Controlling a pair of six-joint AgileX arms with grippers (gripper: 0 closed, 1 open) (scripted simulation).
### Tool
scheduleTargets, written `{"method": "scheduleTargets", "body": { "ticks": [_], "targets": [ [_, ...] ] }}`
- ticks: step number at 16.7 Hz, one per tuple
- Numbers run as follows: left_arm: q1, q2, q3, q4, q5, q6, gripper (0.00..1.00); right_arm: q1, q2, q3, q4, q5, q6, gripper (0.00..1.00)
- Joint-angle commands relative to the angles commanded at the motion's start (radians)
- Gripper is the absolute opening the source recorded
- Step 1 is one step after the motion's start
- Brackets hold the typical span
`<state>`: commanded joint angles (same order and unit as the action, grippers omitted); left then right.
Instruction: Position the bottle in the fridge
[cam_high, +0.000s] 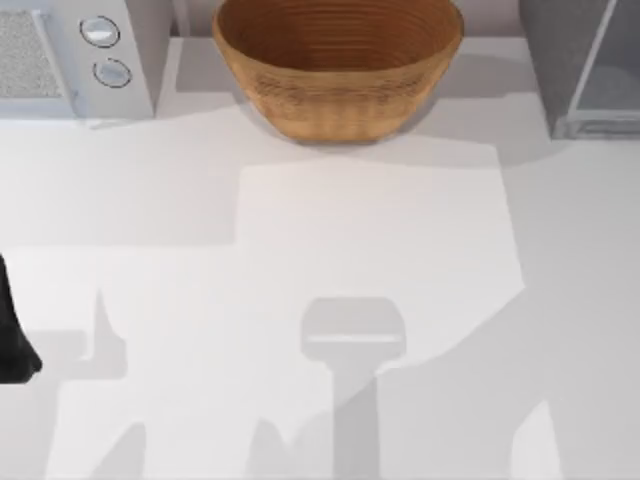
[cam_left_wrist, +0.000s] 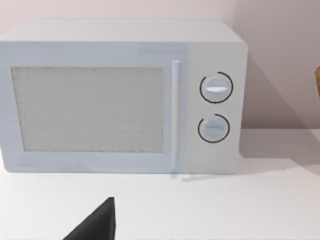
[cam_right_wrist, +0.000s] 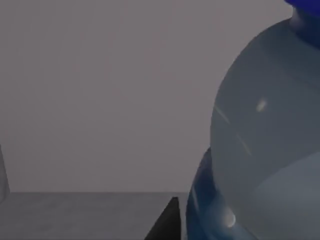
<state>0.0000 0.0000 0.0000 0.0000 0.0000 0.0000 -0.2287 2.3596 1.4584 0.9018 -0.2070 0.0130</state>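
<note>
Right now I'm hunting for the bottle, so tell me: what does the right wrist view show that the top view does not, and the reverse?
Right wrist view alone: the bottle, very close, clear body with a blue cap, before a grey wall and floor. Top view alone: the basket at the back middle, the microwave at back left, the fridge at back right, and the white table. Shared: I cannot tell; the grey surfaces near the bottle may be the fridge's interior.

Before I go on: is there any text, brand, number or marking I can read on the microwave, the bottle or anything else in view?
None can be read.
White-grey microwave with two round knobs: the knobs carry only a plain bar each, no numbers or words.
Clear plastic bottle with a blue cap: a blue band low on it shows no legible print.
Woven brown basket and grey boxy fridge: no markings.
</note>
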Motion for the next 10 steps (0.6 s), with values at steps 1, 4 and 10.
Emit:
{"method": "scheduleTargets", "body": {
  "ticks": [1,4,10],
  "targets": [
    [0.000,0.000,0.000,0.000,0.000,0.000,1.00,0.003,0.011,0.019,-0.012,0.002,0.000,0.01],
    [0.000,0.000,0.000,0.000,0.000,0.000,1.00,0.004,0.016,0.027,-0.018,0.004,0.001,0.01],
    [0.000,0.000,0.000,0.000,0.000,0.000,1.00,0.004,0.016,0.027,-0.018,0.004,0.001,0.31]
  ]
}}
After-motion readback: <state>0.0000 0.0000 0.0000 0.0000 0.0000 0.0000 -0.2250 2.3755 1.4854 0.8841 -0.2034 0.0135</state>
